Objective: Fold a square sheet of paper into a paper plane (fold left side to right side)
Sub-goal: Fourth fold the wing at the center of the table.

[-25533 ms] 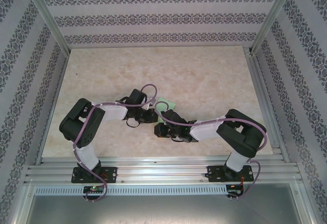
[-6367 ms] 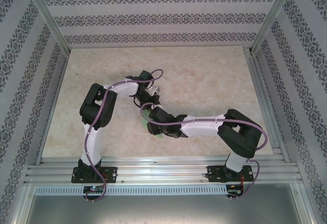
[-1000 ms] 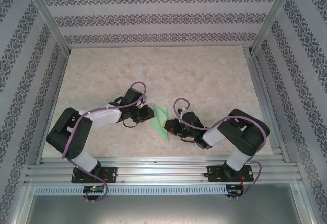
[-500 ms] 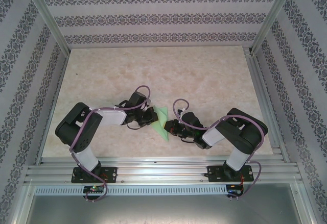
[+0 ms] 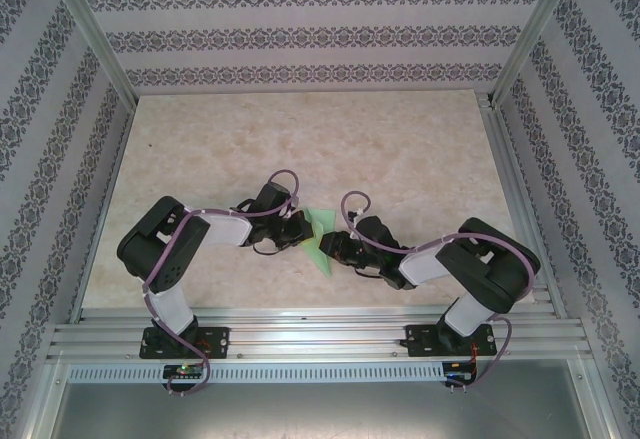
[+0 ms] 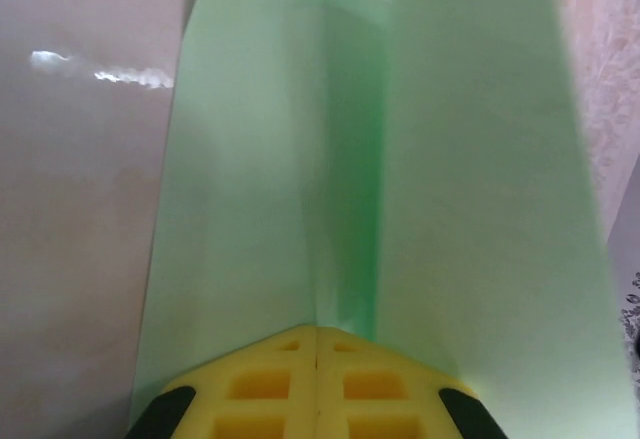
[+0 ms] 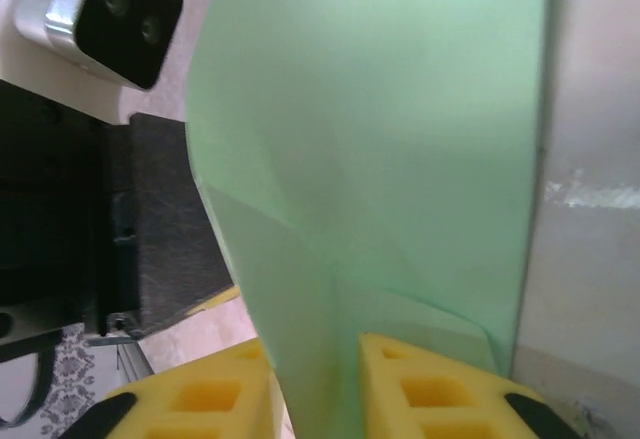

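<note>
Setting: beige marble-look table (image 5: 400, 149), striped patterned wallpaper (image 5: 300, 34) on three sides, metal frame around the lot.

Paper: the paper plane (image 5: 318, 242) sat a bit toward 6 o'clock from the table's middle, right between my two grippers. It was already a slim pointed shape, wide end at 12 o'clock and tip toward 6 o'clock. I couldn't tell if it was flat on the table or lifted a touch.

Left side: my left gripper (image 5: 298, 231) was on it from 9 o'clock. In the left wrist view my yellow pads (image 6: 260, 389) were pressed together with the centre fold coming straight out of the seam, so clamped on the plane, a green panel rising either side.

Right side: my right gripper (image 5: 334, 250) was at its 4 o'clock. In the right wrist view the paper ran down between the pads and covered the gap, so I honestly couldn't tell if they were biting or just around it.

Also in shot: the left wrist's camera (image 7: 100, 9) at 10 o'clock of the right wrist view, so the two grippers were really close.

Done so far: nose and long creases looked in, and it wasn't a square anymore.

Left to do: my guess was evening out the wings, then letting go.

Watch out: thin paper with two grippers on it, so one uneven tug could've torn it or skewed a crease.
</note>
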`<state>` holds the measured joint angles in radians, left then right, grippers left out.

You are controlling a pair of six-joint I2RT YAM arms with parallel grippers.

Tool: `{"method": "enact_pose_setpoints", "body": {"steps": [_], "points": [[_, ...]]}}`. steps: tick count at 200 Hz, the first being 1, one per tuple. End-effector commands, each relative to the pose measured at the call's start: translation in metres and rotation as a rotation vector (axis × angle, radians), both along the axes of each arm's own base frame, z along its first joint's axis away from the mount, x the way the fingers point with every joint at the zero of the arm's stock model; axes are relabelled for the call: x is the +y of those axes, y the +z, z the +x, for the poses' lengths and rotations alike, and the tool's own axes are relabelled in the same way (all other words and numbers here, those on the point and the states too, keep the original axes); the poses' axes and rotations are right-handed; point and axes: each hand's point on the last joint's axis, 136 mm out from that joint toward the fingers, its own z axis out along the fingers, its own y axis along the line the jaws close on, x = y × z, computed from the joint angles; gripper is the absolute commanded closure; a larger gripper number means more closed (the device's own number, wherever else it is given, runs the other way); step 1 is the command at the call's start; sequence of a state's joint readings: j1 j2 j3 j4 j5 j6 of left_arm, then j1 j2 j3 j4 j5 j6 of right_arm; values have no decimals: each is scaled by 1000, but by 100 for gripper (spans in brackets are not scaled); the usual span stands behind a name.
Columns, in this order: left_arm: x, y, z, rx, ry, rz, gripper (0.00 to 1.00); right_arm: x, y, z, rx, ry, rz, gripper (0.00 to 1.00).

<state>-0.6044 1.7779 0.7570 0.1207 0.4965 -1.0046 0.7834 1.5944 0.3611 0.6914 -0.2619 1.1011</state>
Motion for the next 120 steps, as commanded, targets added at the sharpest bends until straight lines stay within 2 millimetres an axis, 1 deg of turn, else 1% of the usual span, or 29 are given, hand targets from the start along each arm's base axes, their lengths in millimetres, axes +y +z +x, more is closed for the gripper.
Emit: {"method": "enact_pose_setpoints", "body": {"steps": [1,24,32,40,60,72,85,99,120], "points": [[6,-21,-9,37,10,47,96,-3,7,2,-28,12,-58,68],[6,-21,-9,36,10,52,96,-8,9,0,-28,22,-114,62],[6,-21,-9,37,10,52,96,-10,8,-1,-26,23,-158,60],[6,-22,-9,38,11,53,96,-14,7,-3,-33,26,-211,56],[6,-21,-10,39,8,55,96,-20,9,-5,-48,28,-315,50],[6,-20,-9,36,6,56,96,-24,10,-7,-49,22,-362,48],[6,-20,-9,36,5,60,96,-25,10,-10,-52,28,-410,45],[6,-20,-8,35,5,61,96,-20,13,-15,-68,49,-454,41],[5,-19,-7,34,4,59,96,-15,12,-19,-83,57,-499,41]]}}
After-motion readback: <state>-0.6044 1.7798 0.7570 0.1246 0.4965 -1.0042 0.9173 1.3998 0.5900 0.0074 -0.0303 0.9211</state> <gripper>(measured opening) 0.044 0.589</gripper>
